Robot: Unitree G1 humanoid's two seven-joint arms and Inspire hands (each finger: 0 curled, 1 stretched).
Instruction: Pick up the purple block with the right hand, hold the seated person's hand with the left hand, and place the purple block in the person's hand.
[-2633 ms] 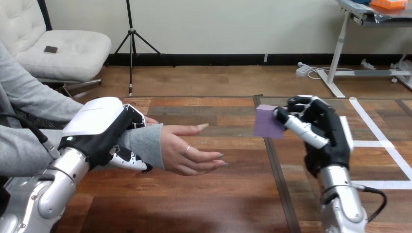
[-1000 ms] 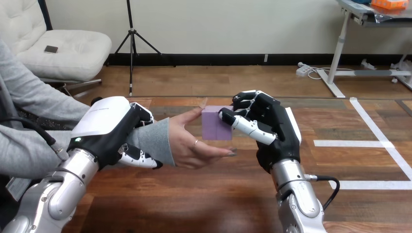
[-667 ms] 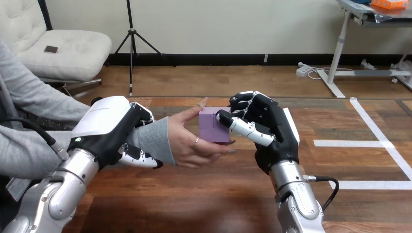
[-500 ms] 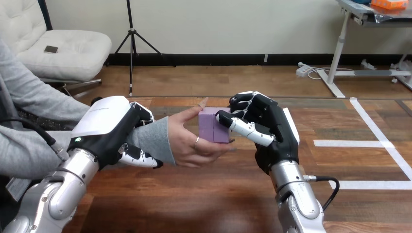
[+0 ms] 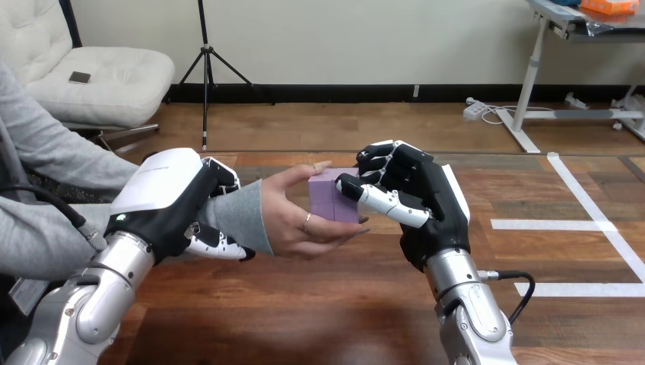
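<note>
- The robot's left hand, black with a white shell on its back, comes in from the lower left over the wooden table. Its fingers curl over the person's wrist in its grey sleeve cuff, and its thumb lies underneath, so the hand is wrapped round the wrist.
- The person's hand reaches to the right out of that grasp, palm turned up and inward. Its thumb lies along the upper left edge of the block, and its fingers cup up beneath the block's underside.
- The small purple block is a plain matte cube with flat faces and crisp edges. Its top face is paler and the face toward the camera is a deeper violet. It sits in the person's palm, lifted clear of the table top, closer to the table's far edge than to its near edge.
- The robot's right hand rises from the lower right. Its thumb is laid across the block's front face and its fingers are bent over the top right corner, clamping the block. The person's hand and the right hand are both on the block.
</note>
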